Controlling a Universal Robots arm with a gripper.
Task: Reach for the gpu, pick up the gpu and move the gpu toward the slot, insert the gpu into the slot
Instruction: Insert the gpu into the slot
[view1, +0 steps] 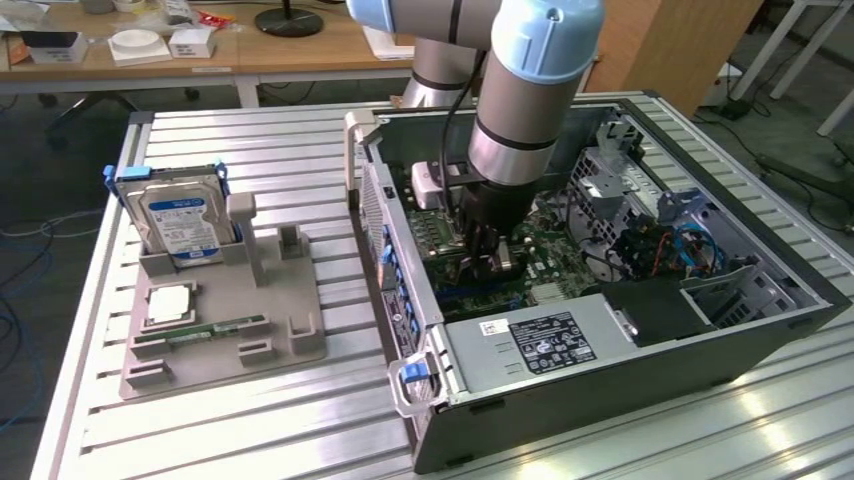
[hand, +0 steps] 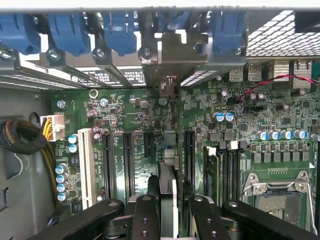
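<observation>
1 gpu (hand: 169, 156) in 1 gripper (hand: 170, 194), over 1 motherboard (hand: 131, 113)

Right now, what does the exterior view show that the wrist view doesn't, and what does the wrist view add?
Exterior view: the blue-labelled hard drive standing in a grey holder beside the open computer case, and the power supply in the case. Wrist view: a row of blue clips along the case's rear, the processor socket, and the gpu edge-on between the fingers, above the expansion slots. Both: the green motherboard inside the case.
</observation>
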